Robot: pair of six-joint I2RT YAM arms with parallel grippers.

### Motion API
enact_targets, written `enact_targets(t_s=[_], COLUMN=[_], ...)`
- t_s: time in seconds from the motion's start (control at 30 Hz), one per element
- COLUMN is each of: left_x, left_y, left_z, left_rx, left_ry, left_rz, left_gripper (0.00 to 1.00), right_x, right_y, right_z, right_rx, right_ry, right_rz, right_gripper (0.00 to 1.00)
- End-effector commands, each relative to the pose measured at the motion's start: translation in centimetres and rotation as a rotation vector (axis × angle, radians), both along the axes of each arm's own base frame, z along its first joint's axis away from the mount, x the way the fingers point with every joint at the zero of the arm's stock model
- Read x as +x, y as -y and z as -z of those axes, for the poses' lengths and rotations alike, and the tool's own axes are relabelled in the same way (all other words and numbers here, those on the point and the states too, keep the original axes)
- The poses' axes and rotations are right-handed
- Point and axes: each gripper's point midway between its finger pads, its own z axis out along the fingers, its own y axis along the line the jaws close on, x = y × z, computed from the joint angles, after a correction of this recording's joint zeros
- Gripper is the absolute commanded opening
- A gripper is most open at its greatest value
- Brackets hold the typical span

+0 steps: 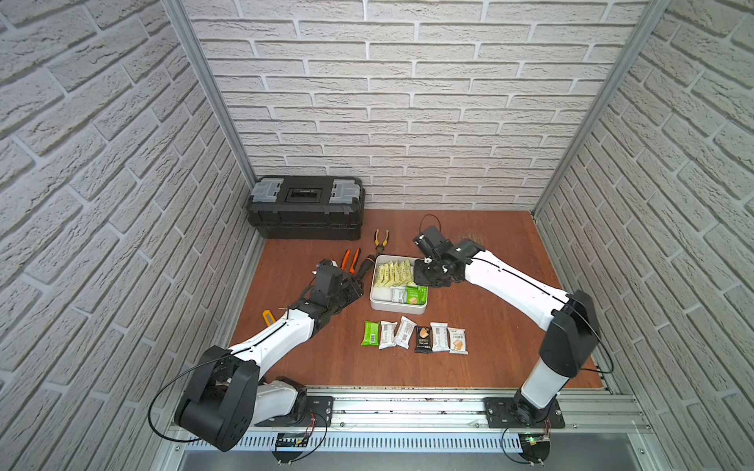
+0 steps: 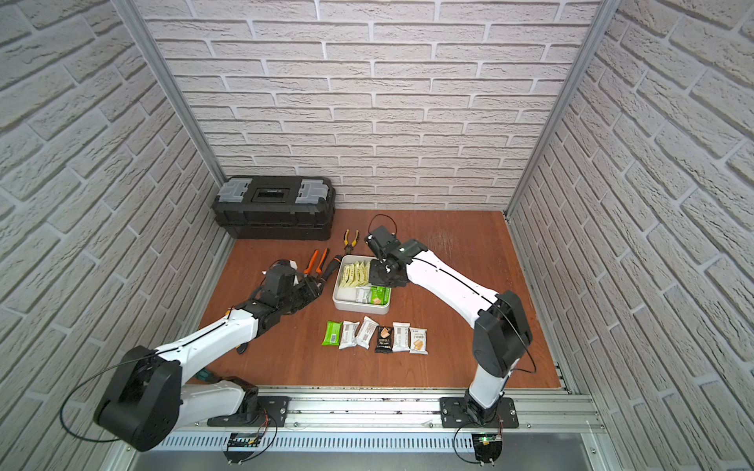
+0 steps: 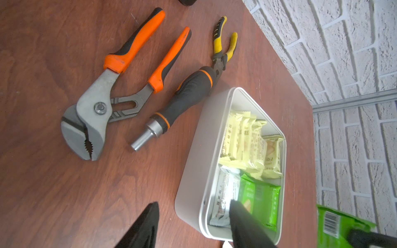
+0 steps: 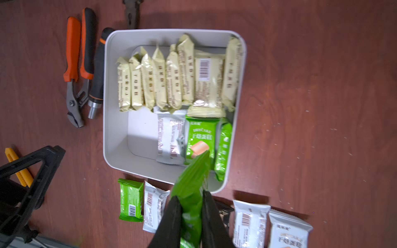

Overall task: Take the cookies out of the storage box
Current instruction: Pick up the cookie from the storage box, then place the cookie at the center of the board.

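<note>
While right claw pinches it, cookie overhangs box.

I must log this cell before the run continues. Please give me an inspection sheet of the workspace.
Surface: brown wooden tabletop.
Job's things: white storage box holds yellow, white, green cookies; six packets lie in a row before it.
Clutter: black toolbox, orange pliers, yellow pliers, screwdriver handle, yellow cutter.
Pincers: right pincer shut on green packet; left pincer open, empty.
Cables: black loops at both arms.
Surroundings: white brick-pattern walls, aluminium rail.
</note>
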Motion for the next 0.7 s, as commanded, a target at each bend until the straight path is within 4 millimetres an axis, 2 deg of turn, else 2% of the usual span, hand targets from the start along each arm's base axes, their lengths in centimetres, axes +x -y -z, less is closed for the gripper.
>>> enact_targets(t_s=[0.0,0.1,0.2,0.43,0.67], left_x=[0.8,0.9,1.0,1.0,1.0], left_y=[1.0,1.8,2.4,2.5,2.9], left_z=[-1.6,-1.8,-1.9,-2.6,-2.9], left_rx=[0.017,0.034,0.042,0.074,0.084], left_ry=[0.048,0.05,0.053,0.063,0.073], left_rz=[0.036,0.064,0.078,0.09,0.108], left_gripper=[0.58,0.58,0.58,0.58,0.58], right_x=[-1.0,-2.3,-3.0,-2.9,-2.4], right_y=[2.9,6.2,8.2,8.6,8.0], right_z=[0.5,2.2,4.4,8.5,10.5], right_rx=[-0.028,-0.152,-0.247,-0.296,-0.321], right_ry=[-0.004,-0.04,-0.074,-0.129,-0.154], right_rz=[0.018,0.035,0.049,0.042,0.008], right_gripper=[0.02,0.02,0.02,0.02,0.07])
